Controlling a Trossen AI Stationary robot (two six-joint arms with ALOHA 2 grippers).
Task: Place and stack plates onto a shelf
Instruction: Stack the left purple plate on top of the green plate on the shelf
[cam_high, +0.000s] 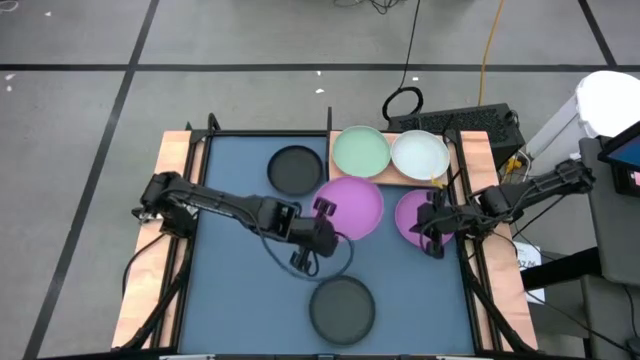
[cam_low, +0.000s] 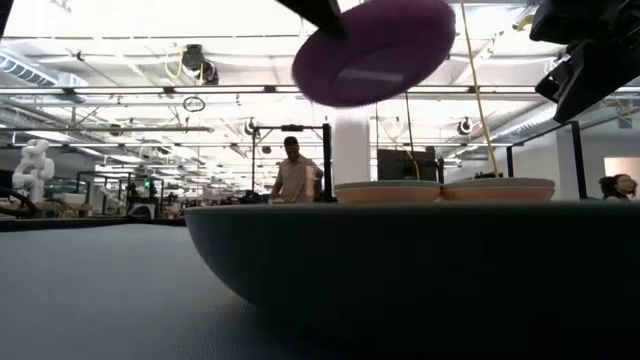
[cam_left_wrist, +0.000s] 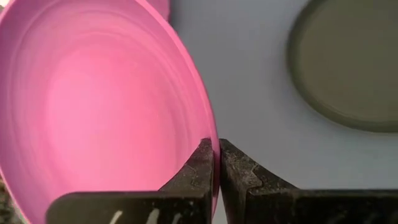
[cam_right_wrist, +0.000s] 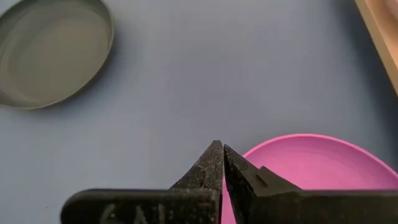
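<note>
My left gripper (cam_high: 325, 208) is shut on a purple plate (cam_high: 352, 207) and holds it in the air over the middle of the blue mat; the low view shows this plate (cam_low: 375, 50) high and tilted. A second purple plate (cam_high: 413, 215) lies flat on the mat at the right. My right gripper (cam_high: 432, 228), shut, hovers over its near rim; its fingers (cam_right_wrist: 214, 163) touch nothing. A pale green plate and a white plate sit side by side on the wooden shelf (cam_high: 391, 178). One black plate (cam_high: 295, 168) lies far left on the mat, another (cam_high: 342, 308) near the front edge. My left gripper pinches the purple plate's rim (cam_left_wrist: 214, 177) between its two fingers, one finger (cam_left_wrist: 198, 163) inside the bowl and the other outside. The fingers come down at a slant from the table's left side. The plate is lifted clear of the mat and tilted.
The blue mat (cam_high: 230, 270) has free room at its left and near right. Black frame posts stand along the mat's sides. A black device and cables lie beyond the shelf at the far right. A person stands in the room behind the table (cam_low: 295, 170).
</note>
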